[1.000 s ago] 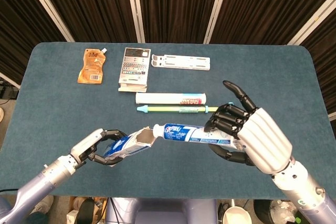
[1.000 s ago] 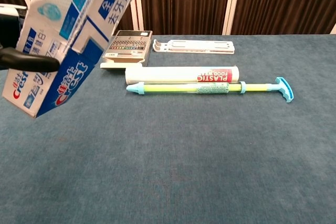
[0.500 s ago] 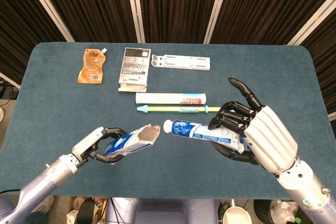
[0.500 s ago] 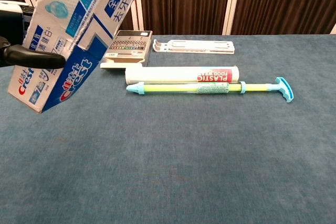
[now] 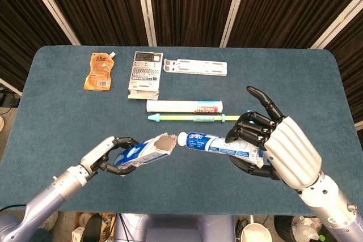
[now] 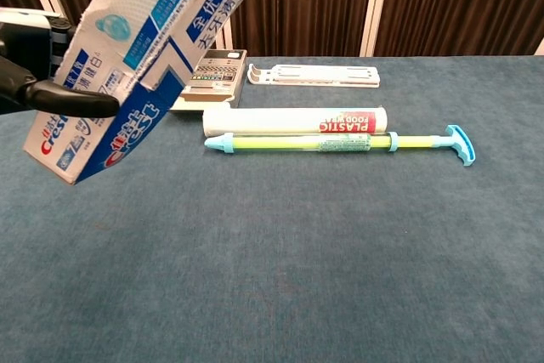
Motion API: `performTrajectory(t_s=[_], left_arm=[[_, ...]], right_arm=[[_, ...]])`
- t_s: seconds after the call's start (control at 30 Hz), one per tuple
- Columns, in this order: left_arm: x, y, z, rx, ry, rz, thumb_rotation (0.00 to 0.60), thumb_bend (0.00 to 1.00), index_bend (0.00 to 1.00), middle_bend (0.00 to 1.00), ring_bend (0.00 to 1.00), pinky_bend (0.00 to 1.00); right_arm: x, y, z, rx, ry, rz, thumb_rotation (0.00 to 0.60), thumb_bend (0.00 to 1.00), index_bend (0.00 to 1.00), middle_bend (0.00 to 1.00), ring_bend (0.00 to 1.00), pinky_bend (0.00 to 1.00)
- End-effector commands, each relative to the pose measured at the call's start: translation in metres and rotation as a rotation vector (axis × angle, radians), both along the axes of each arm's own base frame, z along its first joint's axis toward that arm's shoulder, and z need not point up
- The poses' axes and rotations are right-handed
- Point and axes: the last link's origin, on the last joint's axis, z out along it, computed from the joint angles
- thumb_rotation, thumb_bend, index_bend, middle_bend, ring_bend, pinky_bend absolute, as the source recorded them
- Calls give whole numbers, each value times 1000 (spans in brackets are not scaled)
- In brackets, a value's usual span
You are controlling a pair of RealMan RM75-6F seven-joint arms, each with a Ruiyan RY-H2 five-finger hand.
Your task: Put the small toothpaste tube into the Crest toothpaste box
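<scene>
Above the counter's (image 5: 51, 111) near edge, the right hand (image 5: 272, 145) grips a small white-and-blue toothpaste tube (image 5: 215, 143), cap pointing left, just short of the open brown mouth of the blue-and-white Crest toothpaste box (image 5: 143, 152), which the left hand (image 5: 110, 154) pinches, tilted.

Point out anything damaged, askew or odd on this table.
The blue and white Crest toothpaste box, held by the left hand, has a ragged, crumpled open end. The small white and blue toothpaste tube in the right hand has its cap just at that opening, not inside. The items lying farther back look undisturbed.
</scene>
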Motion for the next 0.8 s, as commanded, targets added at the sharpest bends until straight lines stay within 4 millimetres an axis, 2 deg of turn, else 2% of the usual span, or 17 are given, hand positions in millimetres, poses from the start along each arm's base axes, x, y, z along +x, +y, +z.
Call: performTrajectory(t_s=[0.03,0.8], left_arm=[[3,0,-2,1,-5,-3,600,341,420,431,221,315],[22,4,-14,-11,-8,-31,600,341,420,427,221,314]], right_arm=[[1,1,-1,8,-5,1,600,675,908,771,418,45],[8,2,-9,50,-35,11,600,682,907,771,417,45]])
